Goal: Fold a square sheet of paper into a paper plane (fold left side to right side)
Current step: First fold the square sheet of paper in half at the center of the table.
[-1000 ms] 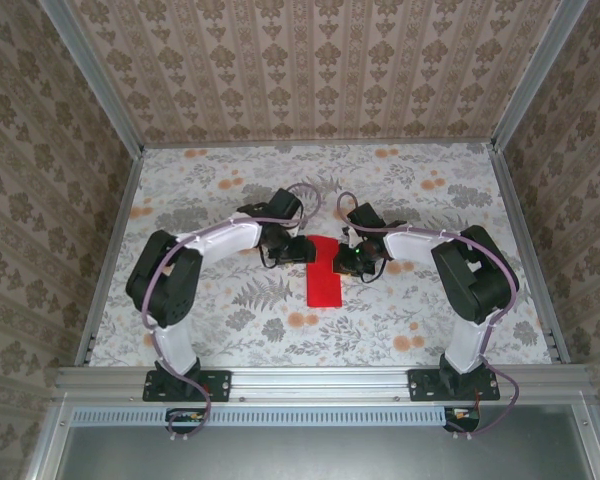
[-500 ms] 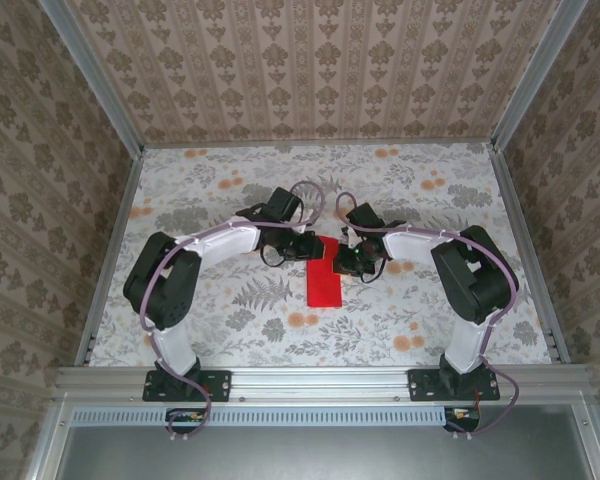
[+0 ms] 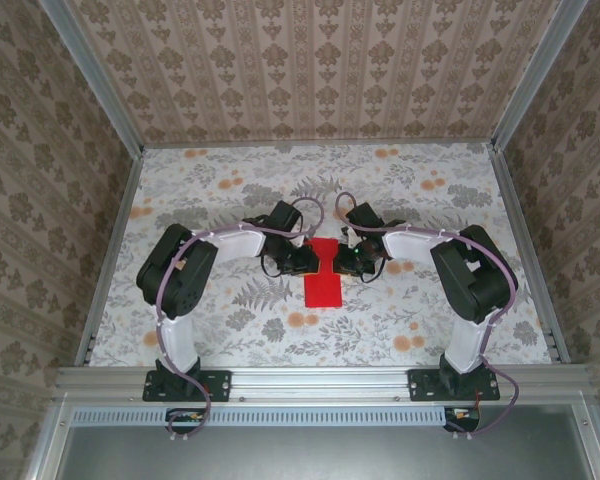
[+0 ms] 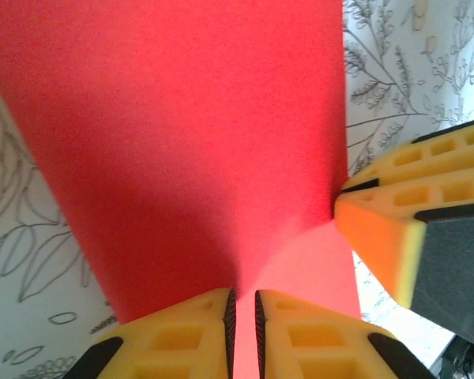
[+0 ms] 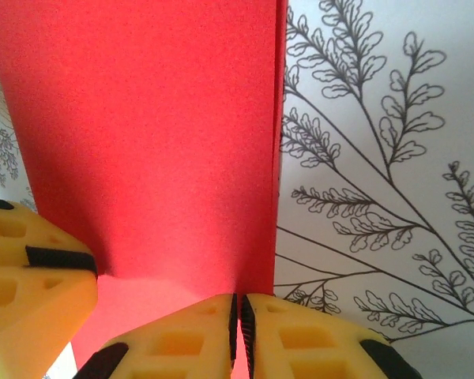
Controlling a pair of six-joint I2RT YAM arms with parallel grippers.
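The square sheet of paper (image 3: 322, 286) is bright red and lies folded to a narrow strip at the table's middle, its far end no wider than its near end. My left gripper (image 3: 308, 258) is at that far end's left edge, closing on the paper (image 4: 182, 142), which runs between its yellow fingertips (image 4: 242, 324). My right gripper (image 3: 342, 262) is opposite at the right edge, part open at the folded edge of the paper (image 5: 142, 142) near its jaws (image 5: 238, 328). Each wrist view shows the other gripper's yellow finger touching the sheet from the side.
A floral cloth covers the table (image 3: 230, 190), which patterned walls enclose at the back and both sides. An aluminium rail (image 3: 320, 380) with both arm bases runs along the near edge. Open cloth lies left, right and beyond the paper.
My left gripper has moved down and nearer along the paper's left edge and is closing on it. The paper's far end now shows more. The right gripper has held still.
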